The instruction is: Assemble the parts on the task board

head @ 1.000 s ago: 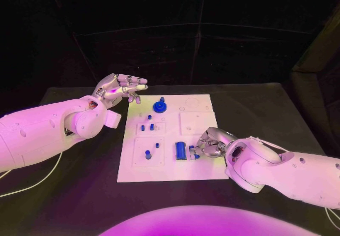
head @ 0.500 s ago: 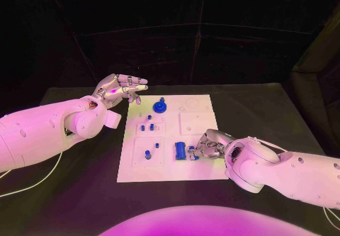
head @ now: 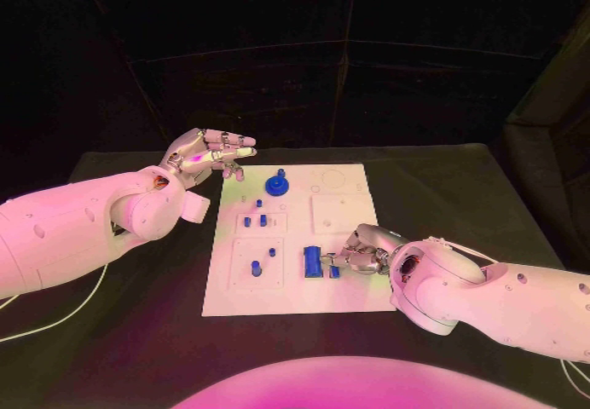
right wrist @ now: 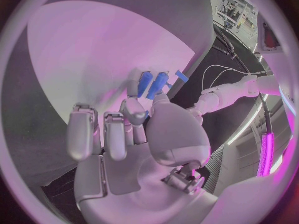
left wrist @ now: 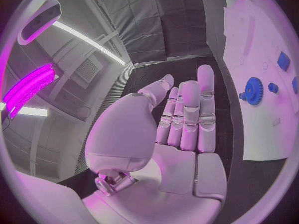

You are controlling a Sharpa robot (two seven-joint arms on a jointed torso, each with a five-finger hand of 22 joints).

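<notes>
1. The right silver hand (head: 359, 250) sits low over the near right part of the white rectangular task board (head: 350, 294), blocking that corner beside the upright blue block (head: 312, 260).
2. The left silver hand (head: 205, 152) hovers off the board's far left corner, fingers spread.
3. A blue gear with an upright peg (head: 277, 183) stands on the far part of the board.
4. Small blue pegs (head: 255, 221) stud the board's left column.
5. The black desk (head: 123, 332) lies bare around the board.

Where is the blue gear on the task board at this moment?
In the head view, the blue gear stands at the far end of the task board, nearest the left robot hand, which hovers beside the board.
</notes>
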